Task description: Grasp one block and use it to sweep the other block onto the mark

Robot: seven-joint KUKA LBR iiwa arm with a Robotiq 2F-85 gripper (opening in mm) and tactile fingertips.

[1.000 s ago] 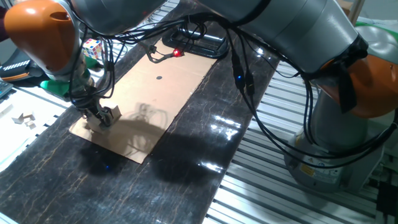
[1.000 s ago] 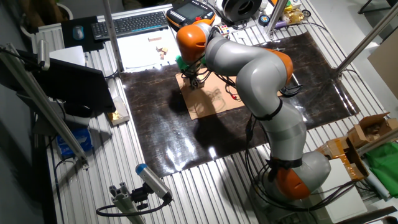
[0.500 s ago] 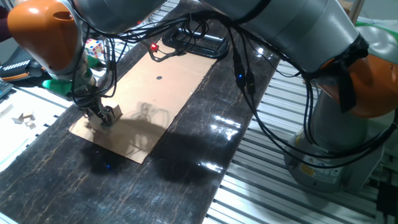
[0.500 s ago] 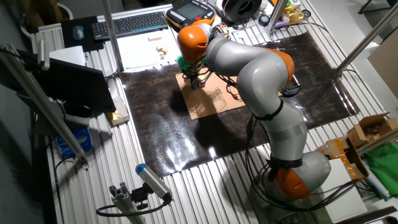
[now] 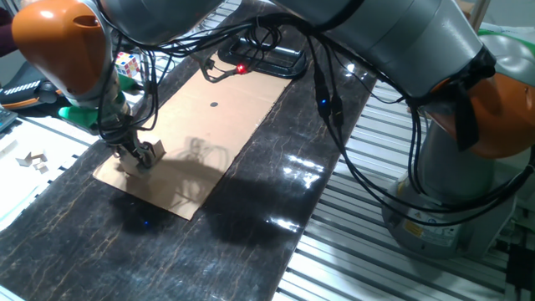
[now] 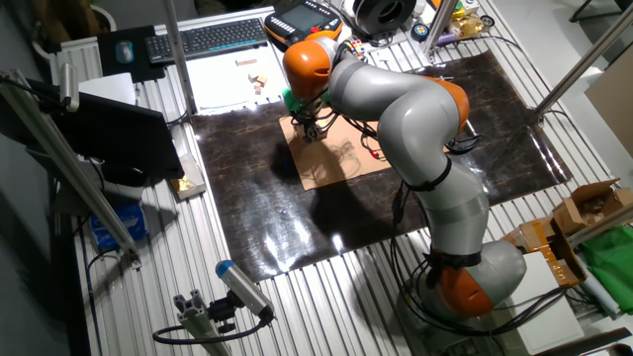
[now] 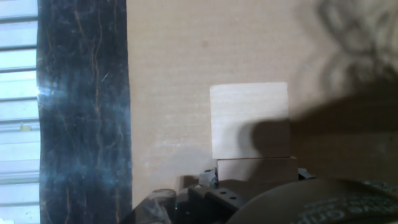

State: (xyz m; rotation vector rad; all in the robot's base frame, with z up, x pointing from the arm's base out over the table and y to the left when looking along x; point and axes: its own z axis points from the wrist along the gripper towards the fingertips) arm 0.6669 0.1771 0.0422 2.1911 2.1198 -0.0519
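Observation:
Two pale wooden blocks lie on the tan cardboard (image 5: 242, 109) near its near-left corner. In the hand view the farther block (image 7: 250, 121) shows its square top, and the nearer block (image 7: 256, 169) abuts it face to face, right at my hand. My gripper (image 5: 139, 158) is down at the cardboard and seems shut on the nearer block; the fingers hide most of it in the fixed views. The gripper (image 6: 309, 133) also shows in the other fixed view. The mark (image 5: 214, 105), a tiny black dot, lies further along the cardboard, well apart from the blocks.
A black frame with cables and a red light (image 5: 241, 70) lies at the cardboard's far end. A colour cube (image 5: 124, 63) stands left of the mat. The dark mat (image 5: 276, 184) surrounds the cardboard. A keyboard (image 6: 208, 38) lies behind.
The gripper has shifted very slightly along the cardboard, staying down at the blocks. The red light flickered.

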